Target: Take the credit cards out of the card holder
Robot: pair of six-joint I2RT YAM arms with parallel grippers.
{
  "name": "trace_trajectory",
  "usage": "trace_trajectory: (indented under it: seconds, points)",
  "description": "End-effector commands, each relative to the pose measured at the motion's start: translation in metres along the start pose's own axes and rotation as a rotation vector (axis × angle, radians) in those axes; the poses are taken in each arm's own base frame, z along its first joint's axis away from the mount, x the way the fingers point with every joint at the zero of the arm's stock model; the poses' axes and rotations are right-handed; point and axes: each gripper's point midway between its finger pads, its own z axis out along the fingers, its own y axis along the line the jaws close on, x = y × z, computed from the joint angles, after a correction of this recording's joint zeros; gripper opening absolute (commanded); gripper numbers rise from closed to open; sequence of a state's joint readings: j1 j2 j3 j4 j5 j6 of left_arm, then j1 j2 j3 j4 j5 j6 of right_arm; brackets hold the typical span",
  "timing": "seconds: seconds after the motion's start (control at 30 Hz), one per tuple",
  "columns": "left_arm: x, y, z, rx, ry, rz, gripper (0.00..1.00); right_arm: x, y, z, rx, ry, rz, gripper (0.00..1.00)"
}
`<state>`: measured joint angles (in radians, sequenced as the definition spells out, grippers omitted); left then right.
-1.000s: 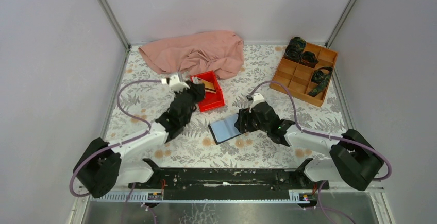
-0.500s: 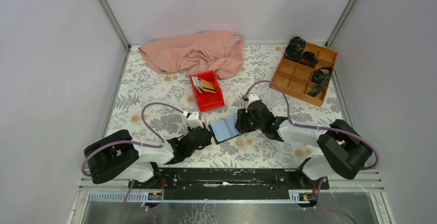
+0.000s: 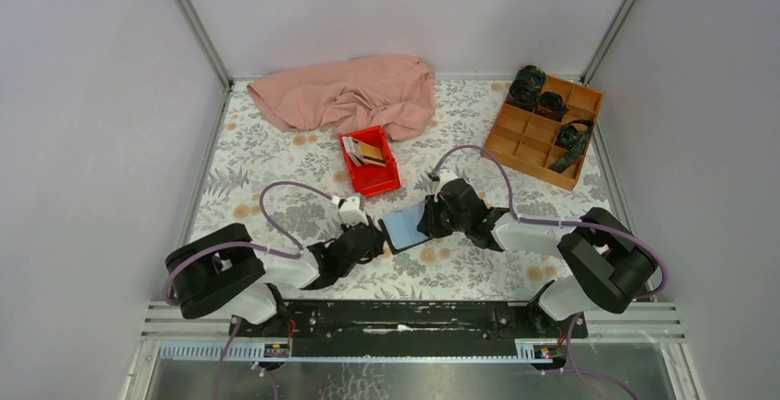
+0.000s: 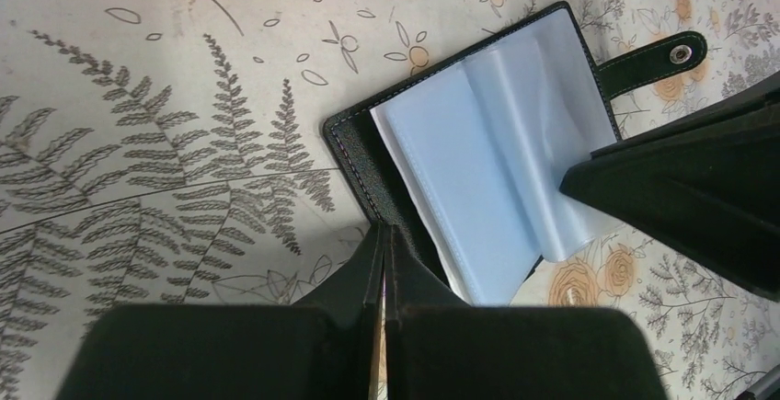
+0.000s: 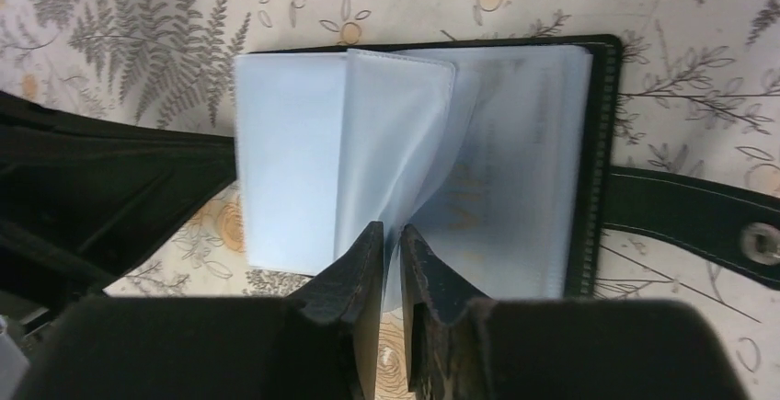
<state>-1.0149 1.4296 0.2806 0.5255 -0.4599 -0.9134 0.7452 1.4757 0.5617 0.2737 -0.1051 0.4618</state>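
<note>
The card holder [image 3: 405, 228] lies open on the floral tabletop, black outside with pale blue clear sleeves [image 4: 478, 170] fanned inside. My left gripper [image 3: 375, 234] is shut, its tips [image 4: 384, 228] meeting at the holder's black near-left edge. My right gripper [image 3: 428, 221] comes in from the other side, and its jaws [image 5: 393, 227] stand almost together with one clear sleeve [image 5: 395, 142] rising between them. Faint orange print of a pale card [image 5: 469, 207] shows through the sleeves. Several credit cards [image 3: 365, 152] lie in the red tray [image 3: 386, 182].
The holder's black strap with a metal snap [image 5: 699, 221] sticks out to the side. A pink cloth [image 3: 349, 92] is bunched at the back. At the back right stands a wooden compartment box [image 3: 544, 129] with dark straps in it.
My left arm has come down from the red tray to the holder's left edge and shut. My right gripper's jaws have narrowed from wide open onto a sleeve.
</note>
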Motion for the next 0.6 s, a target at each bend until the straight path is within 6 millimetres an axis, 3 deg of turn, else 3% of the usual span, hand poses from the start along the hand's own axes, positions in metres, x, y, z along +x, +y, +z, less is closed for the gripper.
trace_trajectory:
  seconds: [0.0, 0.07, 0.13, 0.23, 0.43, 0.57]
  points:
    - [0.01, -0.002, 0.005, 0.001, 0.027, -0.001, 0.0, -0.023, 0.036, -0.006, -0.151, -0.042, 0.013, 0.19]
    - [0.014, -0.001, 0.007, 0.001, 0.037, -0.004, 0.0, -0.027, 0.046, -0.011, -0.196, -0.051, 0.016, 0.28]
    - [0.017, -0.002, 0.008, 0.008, 0.046, -0.012, 0.0, -0.029, 0.055, -0.016, -0.235, -0.054, 0.019, 0.46]
    - [0.02, -0.002, 0.01, 0.013, 0.052, -0.018, 0.0, -0.03, 0.064, -0.024, -0.271, -0.059, 0.019, 0.57]
    - [0.021, -0.004, 0.012, 0.02, 0.055, -0.018, 0.0, -0.034, 0.058, -0.035, -0.23, -0.09, 0.005, 0.65]
    - [0.019, -0.006, 0.01, 0.032, 0.048, -0.025, 0.0, -0.042, 0.032, -0.035, -0.115, -0.11, 0.018, 0.66]
